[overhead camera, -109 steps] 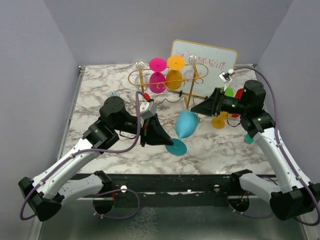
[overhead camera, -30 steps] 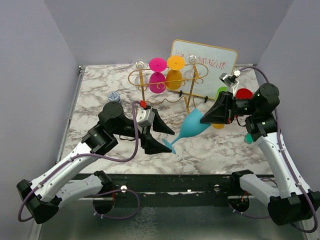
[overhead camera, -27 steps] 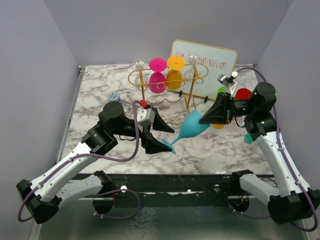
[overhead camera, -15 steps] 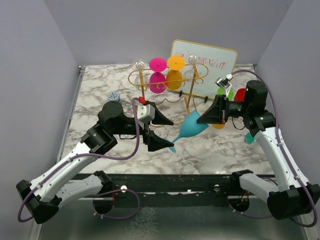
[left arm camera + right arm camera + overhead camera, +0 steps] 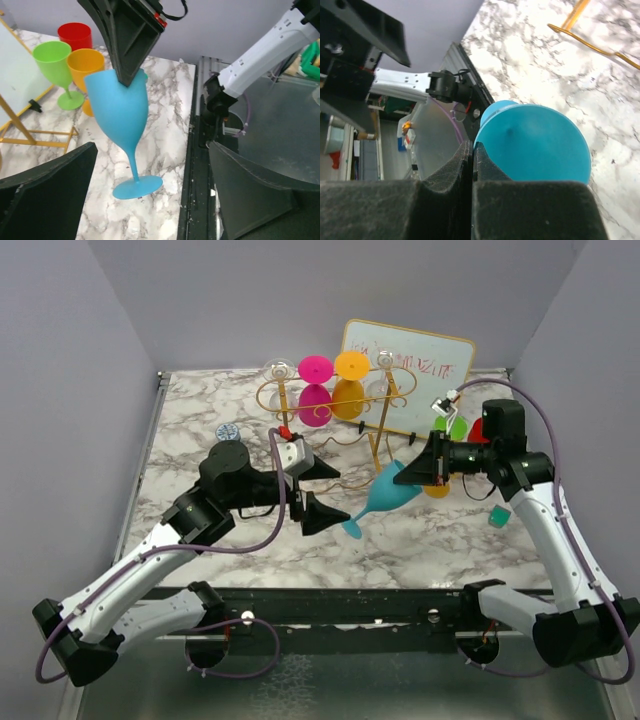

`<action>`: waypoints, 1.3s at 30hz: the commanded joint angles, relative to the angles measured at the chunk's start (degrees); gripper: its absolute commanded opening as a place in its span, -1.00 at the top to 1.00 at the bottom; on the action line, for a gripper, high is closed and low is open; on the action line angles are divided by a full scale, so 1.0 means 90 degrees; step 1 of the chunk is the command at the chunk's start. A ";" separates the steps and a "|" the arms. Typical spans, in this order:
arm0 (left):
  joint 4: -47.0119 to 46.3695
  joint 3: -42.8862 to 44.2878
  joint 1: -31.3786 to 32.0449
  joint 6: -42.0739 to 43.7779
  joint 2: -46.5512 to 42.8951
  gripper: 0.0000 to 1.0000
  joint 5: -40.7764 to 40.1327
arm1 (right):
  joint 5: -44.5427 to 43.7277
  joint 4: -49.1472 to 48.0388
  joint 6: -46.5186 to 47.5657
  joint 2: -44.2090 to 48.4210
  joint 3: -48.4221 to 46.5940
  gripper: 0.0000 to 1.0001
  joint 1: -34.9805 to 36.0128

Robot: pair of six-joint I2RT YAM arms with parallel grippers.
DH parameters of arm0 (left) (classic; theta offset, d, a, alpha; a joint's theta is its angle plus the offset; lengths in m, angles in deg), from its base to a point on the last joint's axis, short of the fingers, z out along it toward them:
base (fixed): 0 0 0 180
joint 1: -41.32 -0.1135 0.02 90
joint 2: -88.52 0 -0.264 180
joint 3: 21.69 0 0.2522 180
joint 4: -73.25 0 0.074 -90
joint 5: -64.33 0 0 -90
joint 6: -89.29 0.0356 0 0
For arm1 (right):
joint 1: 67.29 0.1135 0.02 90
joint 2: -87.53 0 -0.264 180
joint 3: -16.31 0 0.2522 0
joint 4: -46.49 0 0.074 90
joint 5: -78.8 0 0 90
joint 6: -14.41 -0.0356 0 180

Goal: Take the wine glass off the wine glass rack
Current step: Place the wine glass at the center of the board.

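The marble counter carries the gold wine glass rack and a whiteboard at the back. A green glass, orange glass and red cup stand right, and a small round disc lies left.

Blue wine glass, marbled table

Site is presenting as a robotics lab cell: grey walls are enclosing a marbled table; two cabled robot arms are sitting bolted at its edge.

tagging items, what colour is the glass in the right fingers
Turquoise blue wine glass, best in the left wrist view.
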 commanded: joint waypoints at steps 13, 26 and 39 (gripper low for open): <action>0.0564 0.0835 -0.0010 -0.0578 0.0848 -0.98 -0.0730 | -0.5286 0.2858 0.0076 -0.0155 -0.0699 0.99 0.1353; 0.0401 0.0590 -0.0002 -0.0546 0.0523 -0.98 -0.0826 | -0.9748 0.2697 -0.1046 0.0803 -0.0436 0.99 0.1357; 0.0527 0.0399 -0.0003 -0.0488 -0.0014 -0.98 -0.0928 | -1.0908 0.1674 -0.1005 0.0405 -0.0349 0.99 0.1071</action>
